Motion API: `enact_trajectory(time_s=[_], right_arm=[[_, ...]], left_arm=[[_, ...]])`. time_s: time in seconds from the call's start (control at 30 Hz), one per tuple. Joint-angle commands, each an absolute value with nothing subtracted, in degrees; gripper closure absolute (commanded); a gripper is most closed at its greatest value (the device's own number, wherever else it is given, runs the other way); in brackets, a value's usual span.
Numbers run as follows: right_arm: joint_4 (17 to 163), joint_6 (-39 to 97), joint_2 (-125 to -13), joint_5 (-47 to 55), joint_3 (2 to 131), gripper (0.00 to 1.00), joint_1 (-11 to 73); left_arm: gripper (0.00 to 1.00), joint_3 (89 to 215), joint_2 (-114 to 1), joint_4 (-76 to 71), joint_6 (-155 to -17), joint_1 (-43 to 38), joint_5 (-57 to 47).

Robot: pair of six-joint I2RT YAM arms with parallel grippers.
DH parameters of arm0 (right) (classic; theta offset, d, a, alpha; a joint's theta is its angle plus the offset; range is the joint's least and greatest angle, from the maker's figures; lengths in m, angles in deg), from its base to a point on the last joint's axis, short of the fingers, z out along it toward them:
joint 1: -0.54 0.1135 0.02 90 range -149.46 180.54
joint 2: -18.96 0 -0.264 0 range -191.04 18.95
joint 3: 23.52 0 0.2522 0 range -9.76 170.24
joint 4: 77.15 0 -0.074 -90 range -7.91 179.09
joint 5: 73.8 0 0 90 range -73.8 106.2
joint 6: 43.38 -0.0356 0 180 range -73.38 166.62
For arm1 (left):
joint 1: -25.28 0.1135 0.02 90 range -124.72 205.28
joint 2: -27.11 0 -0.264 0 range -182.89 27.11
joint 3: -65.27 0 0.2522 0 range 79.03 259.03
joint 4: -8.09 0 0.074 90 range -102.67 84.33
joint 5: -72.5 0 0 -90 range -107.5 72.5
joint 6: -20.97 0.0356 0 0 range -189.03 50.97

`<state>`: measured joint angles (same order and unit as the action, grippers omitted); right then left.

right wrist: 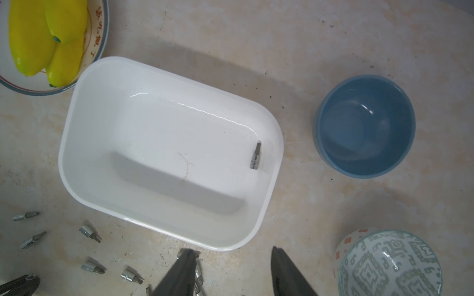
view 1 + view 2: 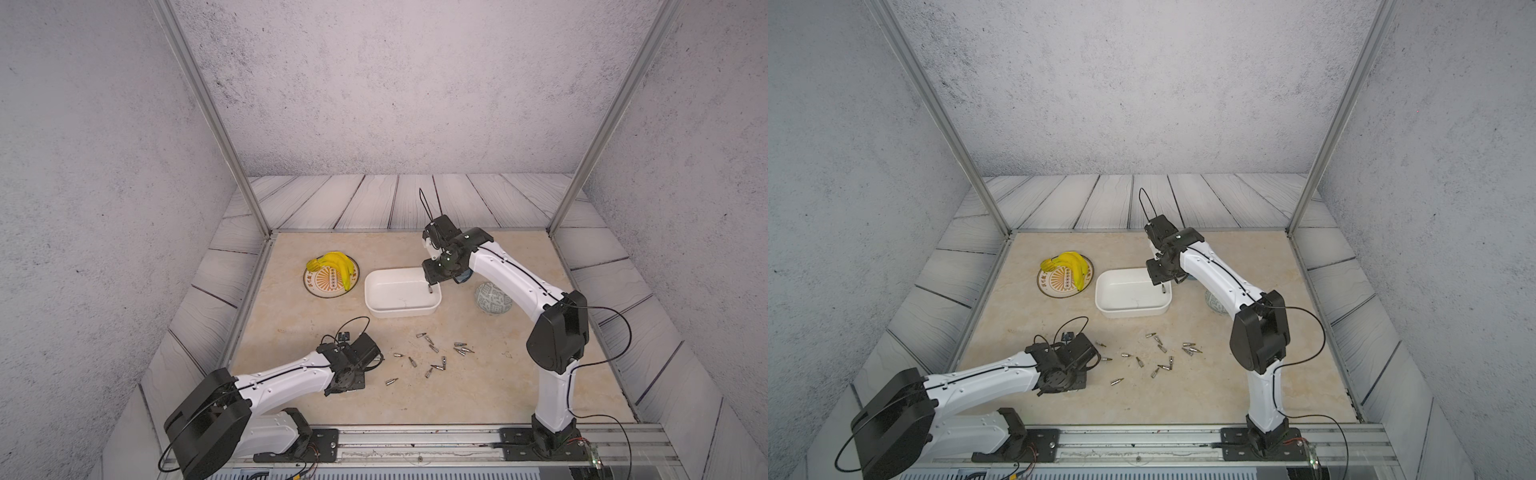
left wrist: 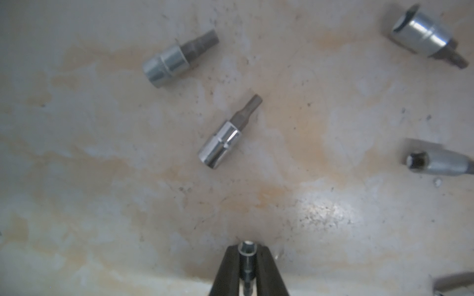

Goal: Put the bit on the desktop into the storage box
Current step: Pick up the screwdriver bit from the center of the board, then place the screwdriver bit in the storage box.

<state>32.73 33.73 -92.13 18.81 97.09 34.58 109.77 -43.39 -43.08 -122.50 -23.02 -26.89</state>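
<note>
Lighting is bright, diffuse and from overhead. In both top views the desktop (image 2: 478, 395) is evenly lit and the arms cast only faint, soft-edged shadows. The wide lens splays the frame posts (image 2: 218, 124) outward toward the upper corners. The right wrist view is sharp. A broad grey shadow lies across the floor of the storage box (image 1: 74, 123), and a thin line of glare runs along its inner wall. Small highlights sit in the blue bowl (image 1: 400, 143). The left wrist view is softer, with a speckled patch of glare on the desktop. The centre bit (image 3: 228, 133) is crisp and carries a bright streak. Bits toward the margins smear. The left gripper (image 3: 247, 249) and its held bit (image 3: 247, 266) are out of focus.
</note>
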Motion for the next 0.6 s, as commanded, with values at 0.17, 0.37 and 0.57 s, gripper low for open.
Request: enact_trajectory(time_s=[0.17, 0.37, 0.57], right_arm=[[33.45, 31.66, -83.16, 21.16, 84.95, 0.43, 34.21], [34.04, 29.01, -75.94, 21.91, 75.59, 0.35, 33.92], [35.49, 25.02, -68.7, 21.72, 67.28, 0.34, 33.9]], left_arm=[[1.0, 126.93, -39.76, -54.94, -112.82, -20.26, -29.75], [1.0, 148.65, -48.99, -59.03, -100.19, -12.21, -25.13], [1.0, 168.44, -69.1, -58.74, -92.72, -8.58, -19.49]])
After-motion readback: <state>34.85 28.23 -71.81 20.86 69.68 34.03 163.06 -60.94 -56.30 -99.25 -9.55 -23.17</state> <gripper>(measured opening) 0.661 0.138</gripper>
